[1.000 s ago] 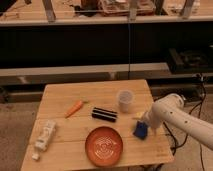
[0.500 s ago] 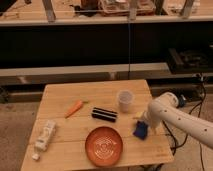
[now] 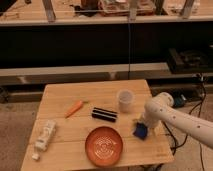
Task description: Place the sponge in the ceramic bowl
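Dark shelving runs behind a pale wooden table [image 3: 90, 92], where the ceramic bowl [image 3: 92, 141] sits near the front edge. Its orange-red hollow shows only a pale centre pattern and nothing inside. Just right of the bowl, and apart from its rim, the sponge [image 3: 140, 131] lies outside the dish and looks tipped rather than flat. The gripper [image 3: 142, 123], at the end of the 1 white arm, is right at the sponge on the side away from the bowl, touching it or nearly so. It still stands wide open, though I cannot tell whether it is closing, and does not yet have hold of the sponge. A black striped block [image 3: 104, 114] lies behind the bowl, a whitish cup [image 3: 125, 100] stands behind and to its right, an orange carrot-like piece [image 3: 75, 107] lies behind and to its left, and a white object [image 3: 45, 136] lies well to its left. As I judge it, the work in hand is securing the sponge for the short carry leftward to the bowl. The grip should sit across the sponge's middle and squeeze gently, since a soft block pinched at a corner may buckle or twist out. The lift must clear the bowl's low rim and pass in front of the cup. Release is best made low over the bowl's centre, so the light sponge does not bounce out.
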`<action>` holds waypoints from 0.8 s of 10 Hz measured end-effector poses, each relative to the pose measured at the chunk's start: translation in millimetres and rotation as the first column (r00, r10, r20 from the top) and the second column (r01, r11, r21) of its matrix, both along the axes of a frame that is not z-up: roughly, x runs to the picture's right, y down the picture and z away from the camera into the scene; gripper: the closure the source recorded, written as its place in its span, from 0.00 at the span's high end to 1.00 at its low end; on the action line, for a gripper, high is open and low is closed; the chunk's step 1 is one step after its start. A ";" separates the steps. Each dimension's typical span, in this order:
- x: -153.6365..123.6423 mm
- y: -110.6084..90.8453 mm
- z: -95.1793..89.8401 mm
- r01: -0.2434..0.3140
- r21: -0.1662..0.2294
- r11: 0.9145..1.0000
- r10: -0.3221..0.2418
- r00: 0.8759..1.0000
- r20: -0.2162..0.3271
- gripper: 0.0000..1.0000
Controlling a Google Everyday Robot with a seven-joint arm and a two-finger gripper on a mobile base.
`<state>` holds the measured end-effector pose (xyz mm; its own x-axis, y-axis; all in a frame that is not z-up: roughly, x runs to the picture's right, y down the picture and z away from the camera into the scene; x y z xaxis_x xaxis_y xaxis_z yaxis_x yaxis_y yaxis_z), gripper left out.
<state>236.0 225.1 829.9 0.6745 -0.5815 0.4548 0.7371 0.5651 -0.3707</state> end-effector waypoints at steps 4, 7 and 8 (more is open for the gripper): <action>-4.5 3.4 2.5 -0.041 -0.039 0.998 0.040 0.999 -0.017 0.26; -1.8 1.9 -3.0 -0.082 -0.052 0.995 0.081 0.996 -0.025 0.16; -1.5 1.1 -4.0 -0.093 -0.054 0.994 0.091 0.996 -0.023 0.19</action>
<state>234.4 226.2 825.9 0.7337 -0.4911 0.4695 0.6746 0.6086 -0.4178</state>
